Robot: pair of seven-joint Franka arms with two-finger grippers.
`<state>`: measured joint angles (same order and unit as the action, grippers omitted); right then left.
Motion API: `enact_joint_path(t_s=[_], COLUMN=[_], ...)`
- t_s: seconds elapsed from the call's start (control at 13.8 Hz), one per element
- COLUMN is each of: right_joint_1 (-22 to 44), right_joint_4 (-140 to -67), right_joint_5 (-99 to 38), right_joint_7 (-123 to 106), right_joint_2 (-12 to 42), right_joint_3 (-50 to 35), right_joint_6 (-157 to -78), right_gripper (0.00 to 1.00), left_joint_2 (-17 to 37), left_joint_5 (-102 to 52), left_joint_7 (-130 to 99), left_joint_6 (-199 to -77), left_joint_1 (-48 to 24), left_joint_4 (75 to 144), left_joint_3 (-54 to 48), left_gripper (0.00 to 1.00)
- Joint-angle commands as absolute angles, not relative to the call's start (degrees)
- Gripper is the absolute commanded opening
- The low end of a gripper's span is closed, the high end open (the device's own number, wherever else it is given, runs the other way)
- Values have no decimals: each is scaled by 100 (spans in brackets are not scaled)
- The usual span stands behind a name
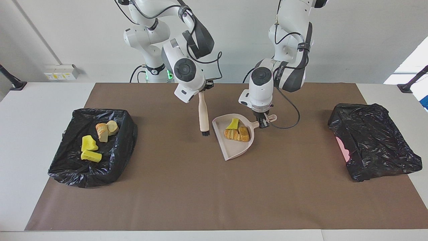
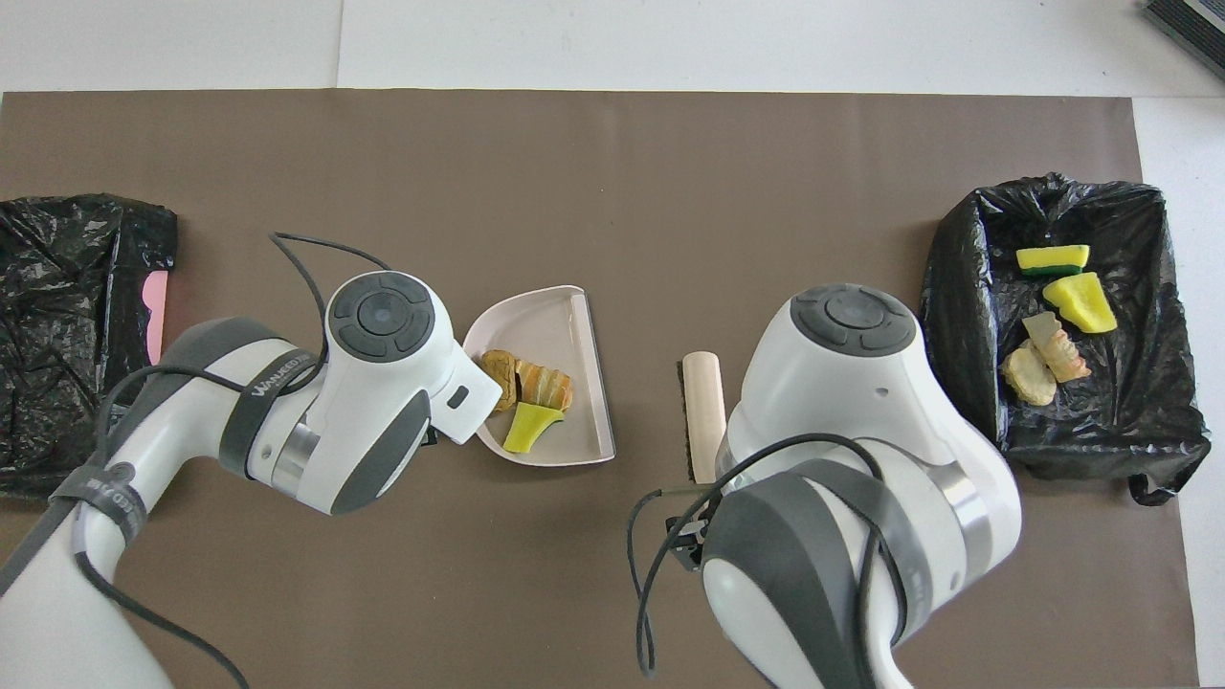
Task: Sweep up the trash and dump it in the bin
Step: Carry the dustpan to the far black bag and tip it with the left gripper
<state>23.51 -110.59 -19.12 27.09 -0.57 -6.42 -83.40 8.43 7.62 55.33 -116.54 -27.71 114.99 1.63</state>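
Left gripper, wrist pointing straight down, pinches the dustpan handle; three trash pieces lie in the pan. Right gripper, arm bent and raised, clamps a brush hanging over the mat. Four pieces lie in the bin.

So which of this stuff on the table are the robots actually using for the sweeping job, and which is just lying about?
In use:
- beige plastic dustpan, held by the left claw
- three yellow and tan trash lumps in it
- wooden-handled brush, held by the right claw
- open black-bagged bin, four lumps inside

Lying about:
- crumpled black bag with pink showing
- brown table mat
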Motion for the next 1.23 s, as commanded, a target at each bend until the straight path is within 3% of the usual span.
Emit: enact_joint_path(t_s=[0.0, 0.15, 0.44, 0.65, 0.87, 1.16], right_joint_1=[2672, 2759, 3322, 3340, 3611, 4025], right_joint_4=[-11854, -12434, -12990, -13025, -13297, -13473], right_joint_5=[-2099, -2547, -2558, -2575, -2716, -2742], right_joint_7=[3488, 3280, 3550, 3542, 3656, 3956], right_joint_2=[-587, -921, -958, -949, -818, -439], right_joint_3=[-694, -703, -703, -703, -703, -703], right_joint_6=[-8936, -9376, -9975, -10028, -10588, -11127], right_gripper=[0, 0, 0, 0, 0, 0], left_joint_2=[178, -148, -422, -413, -290, -53], left_joint_5=[791, 791, 791, 791, 817, 1184], left_joint_7=[6160, 6598, 7732, 8322, 8376, 8315], left_joint_6=[-11488, -11435, -11452, -11452, -11505, -11549], left_joint_1=[-2217, -1594, -180, 858, 1869, 2452], left_joint_4=[11672, 11663, 11506, 11242, 10908, 10495], left_joint_3=[123, 114, 123, 141, 149, 202], left_gripper=[0, 0, 0, 0, 0, 0])
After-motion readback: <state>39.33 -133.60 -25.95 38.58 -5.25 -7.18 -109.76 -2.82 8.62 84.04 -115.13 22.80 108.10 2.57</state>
